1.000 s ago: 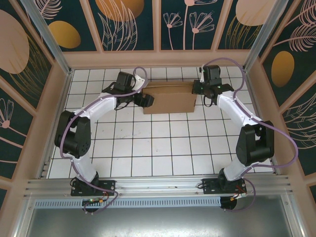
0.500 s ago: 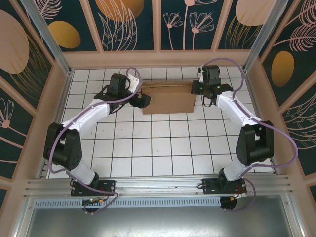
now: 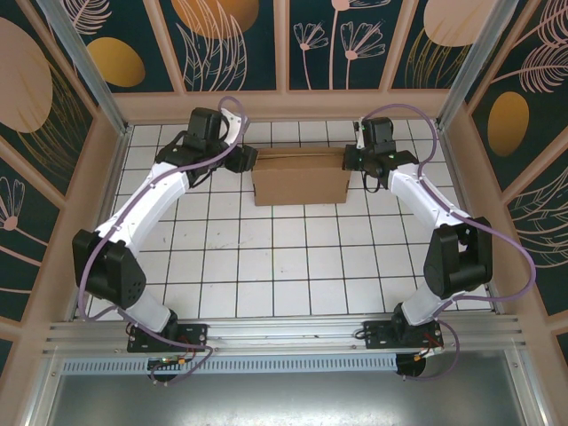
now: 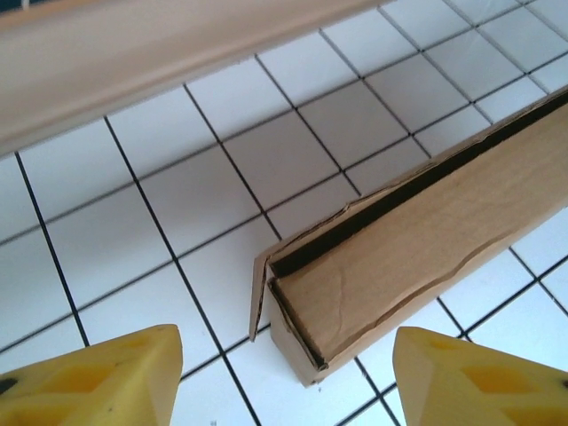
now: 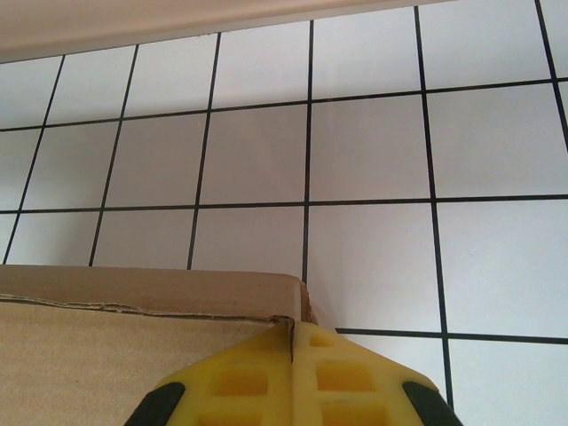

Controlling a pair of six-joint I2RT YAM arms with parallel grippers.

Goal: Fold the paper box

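The paper box is plain brown cardboard, standing as a low rectangular box at the back middle of the white tiled table. My left gripper hovers just off its left end. In the left wrist view the box's corner lies ahead between the two yellow fingertips, which stand wide apart and hold nothing. A side flap there gapes a little, with a dark slot along the top. My right gripper sits at the box's right end. Its yellow fingers are pressed together, tips against the box's top corner.
A beige wall rail runs close behind the box, also seen in the left wrist view. Framed side walls close the table left and right. Open tiled floor stretches between the box and the arm bases.
My left arm has swung outward and back, carrying its gripper from the box's front left to its left end, and the jaws have narrowed somewhat. The right arm has stayed put.
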